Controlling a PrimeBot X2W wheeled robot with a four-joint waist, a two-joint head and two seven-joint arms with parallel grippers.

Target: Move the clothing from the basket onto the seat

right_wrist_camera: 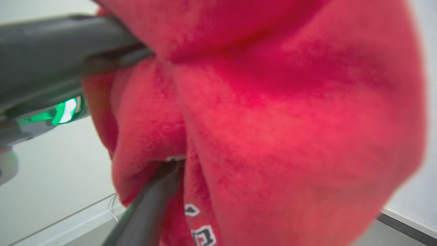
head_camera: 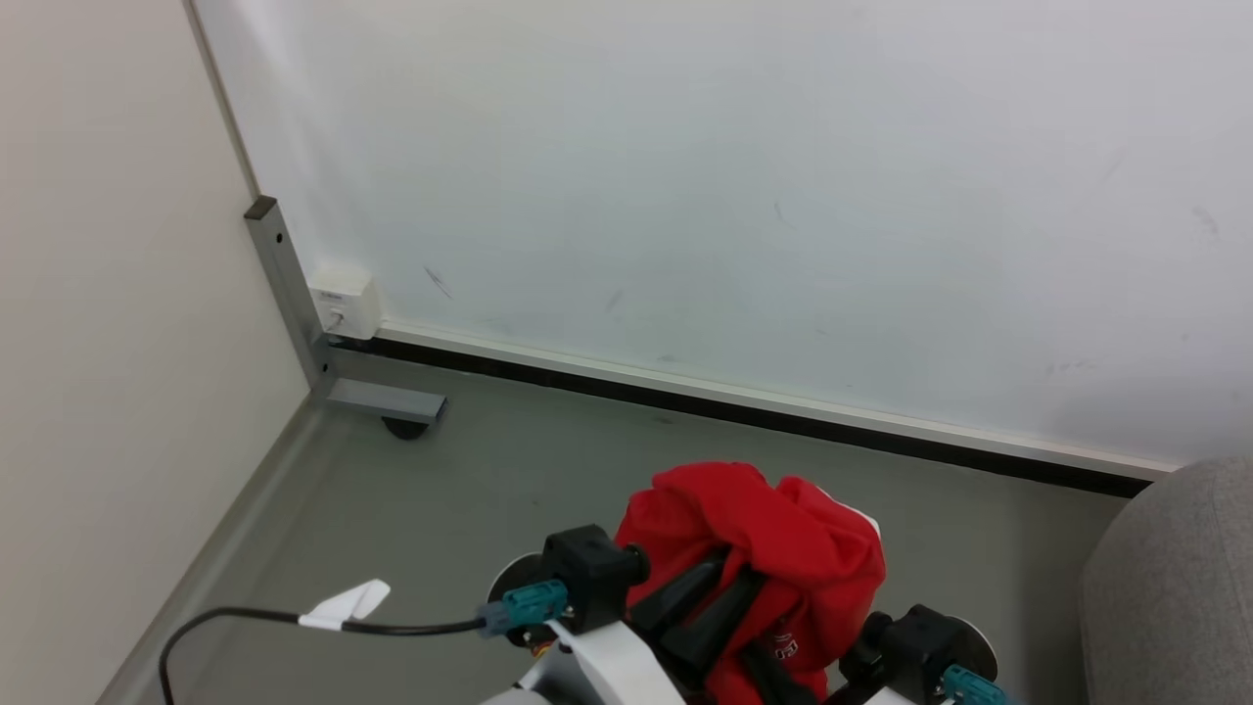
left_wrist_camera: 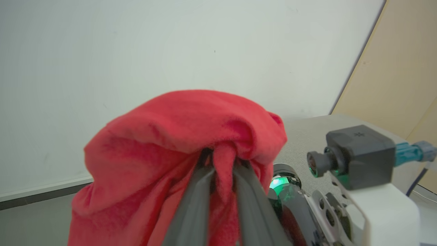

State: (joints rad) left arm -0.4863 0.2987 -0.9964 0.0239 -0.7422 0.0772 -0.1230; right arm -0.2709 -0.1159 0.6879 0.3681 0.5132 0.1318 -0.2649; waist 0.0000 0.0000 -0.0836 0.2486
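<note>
Closest to us, our left gripper (left_wrist_camera: 222,164) is clenched on a fold of the red garment (head_camera: 773,539), its two dark fingers pinching the fabric between them. The garment hangs bunched over both grippers, in the air above the floor (head_camera: 470,490). Our right gripper (head_camera: 778,674) sits under the cloth. One finger (right_wrist_camera: 146,205) pokes into a fold beside white printed letters and the other is covered, so we cannot tell whether those jaws grasp anything. Off to the right, not touching the garment, is the rounded edge of the grey seat (head_camera: 1175,587). A black cable (head_camera: 225,619) with a white tag is plugged into our left gripper's camera. Farther off are a castered metal frame foot (head_camera: 387,399) and the white wall (head_camera: 744,176).
</note>
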